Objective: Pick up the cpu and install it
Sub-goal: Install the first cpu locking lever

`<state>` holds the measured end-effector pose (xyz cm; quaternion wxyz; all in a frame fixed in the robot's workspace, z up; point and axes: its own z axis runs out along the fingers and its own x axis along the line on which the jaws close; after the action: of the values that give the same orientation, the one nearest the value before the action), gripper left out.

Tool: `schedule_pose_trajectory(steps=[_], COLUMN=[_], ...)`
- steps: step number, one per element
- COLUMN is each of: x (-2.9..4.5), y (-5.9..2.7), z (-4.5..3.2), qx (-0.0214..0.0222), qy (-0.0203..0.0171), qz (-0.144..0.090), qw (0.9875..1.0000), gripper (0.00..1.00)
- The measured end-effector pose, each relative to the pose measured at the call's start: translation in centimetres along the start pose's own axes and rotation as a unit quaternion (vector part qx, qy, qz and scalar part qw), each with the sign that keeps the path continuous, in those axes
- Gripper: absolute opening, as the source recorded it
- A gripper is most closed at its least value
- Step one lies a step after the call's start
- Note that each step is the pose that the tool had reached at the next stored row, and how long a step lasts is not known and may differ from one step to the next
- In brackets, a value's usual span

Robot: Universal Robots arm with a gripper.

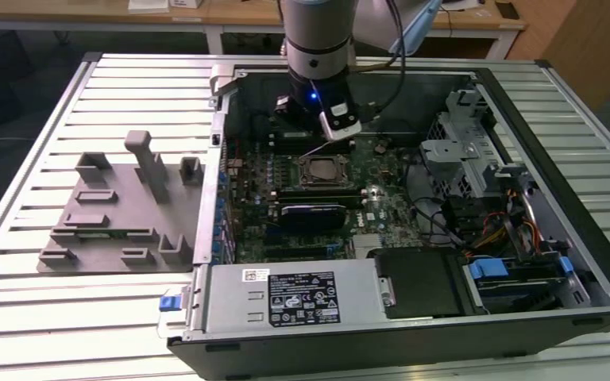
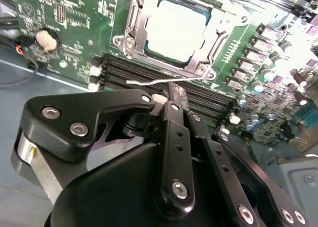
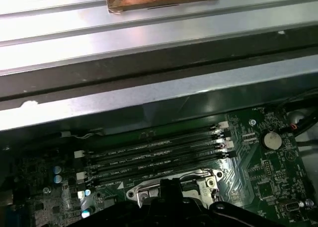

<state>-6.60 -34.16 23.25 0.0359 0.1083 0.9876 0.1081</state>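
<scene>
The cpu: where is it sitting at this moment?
The cpu lies in the motherboard's socket inside the open computer case, near the exterior view's centre, beside the memory slots and just beyond the gripper.

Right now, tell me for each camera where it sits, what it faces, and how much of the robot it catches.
Exterior view: off the arm, looking down on the open computer case and grey holder tray; the arm shows above the cpu.
Second wrist view: on the arm, facing the cpu in its socket past the gripper.
First wrist view: on the arm, facing the memory slots and case wall.
Both wrist views share the memory slots and coin battery.
</scene>
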Motion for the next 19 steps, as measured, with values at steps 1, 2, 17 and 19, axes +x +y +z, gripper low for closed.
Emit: schedule_pose_trajectory(steps=[1, 2, 17, 19], x=[0.00, 0.00, -0.50, -0.43], y=[-0.01, -0.02, 0.65, 0.92], z=[0.05, 0.10, 1.20, 1.31], qx=[0.0013, 0.0029, 0.0245, 0.0246], qy=[-0.0025, -0.0050, -0.0182, -0.0182], qz=[0.003, 0.005, 0.032, 0.032], qw=[1.0000, 1.0000, 0.9990, 0.9990], gripper=[0.11, 0.11, 0.11, 0.11])
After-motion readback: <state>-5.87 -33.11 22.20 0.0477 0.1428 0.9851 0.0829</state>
